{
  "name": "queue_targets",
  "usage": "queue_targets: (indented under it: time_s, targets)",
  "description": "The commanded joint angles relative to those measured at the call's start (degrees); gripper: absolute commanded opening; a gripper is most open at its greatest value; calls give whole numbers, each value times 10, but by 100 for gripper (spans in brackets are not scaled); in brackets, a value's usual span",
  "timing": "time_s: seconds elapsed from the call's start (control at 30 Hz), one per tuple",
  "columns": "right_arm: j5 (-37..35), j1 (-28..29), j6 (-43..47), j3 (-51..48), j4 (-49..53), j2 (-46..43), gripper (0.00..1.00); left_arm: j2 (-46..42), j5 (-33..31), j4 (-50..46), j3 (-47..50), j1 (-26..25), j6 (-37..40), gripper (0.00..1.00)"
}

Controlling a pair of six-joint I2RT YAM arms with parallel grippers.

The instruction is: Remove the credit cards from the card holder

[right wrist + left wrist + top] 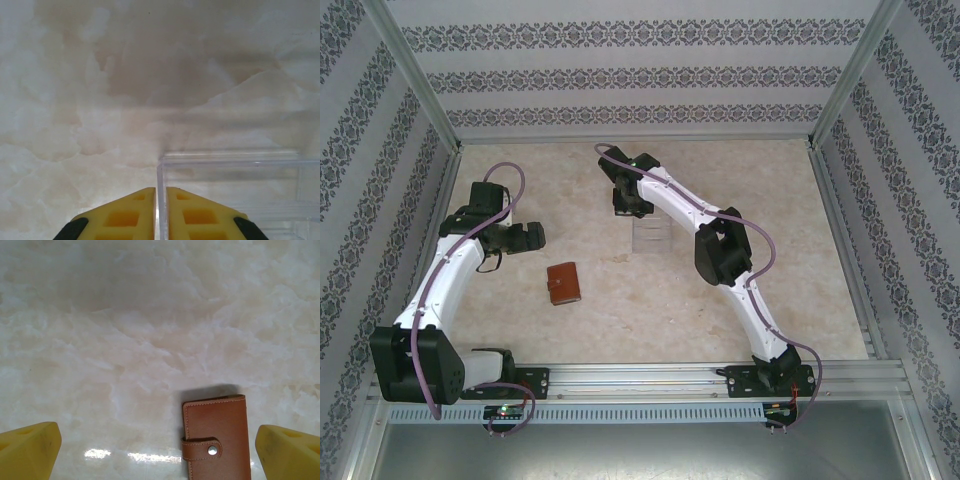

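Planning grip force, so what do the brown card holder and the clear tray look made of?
The card holder: seemingly leather or imitation, matte brown, with stitched edges and a metal snap. The tray: likely hard plastic, transparent, glossy, the table showing through its walls.

A clear plastic tray sits on the pale marbled desk — just toward twelve o'clock of its middle. Patterned walls close it in at nine, twelve and three o'clock.

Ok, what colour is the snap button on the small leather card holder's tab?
Silver snap button on the reddish-brown card holder; best in left wrist view.
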State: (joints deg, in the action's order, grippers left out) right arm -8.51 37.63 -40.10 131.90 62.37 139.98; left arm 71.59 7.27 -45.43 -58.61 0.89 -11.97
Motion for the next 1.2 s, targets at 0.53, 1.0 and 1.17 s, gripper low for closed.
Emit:
queue_targets:
  time_s: [0.53, 1.0, 1.17]
  targets:
    - [1, 11, 45, -75, 0, -125, 52, 56, 45, -15, -5, 4, -18, 100]
    - [-1, 5, 71, -269, -58, -263, 88, 103, -26, -41, -17, -131, -137, 96]
    - [19, -5, 83, -317, -68, -297, 97, 131, -34, -28, 2, -171, -188, 97]
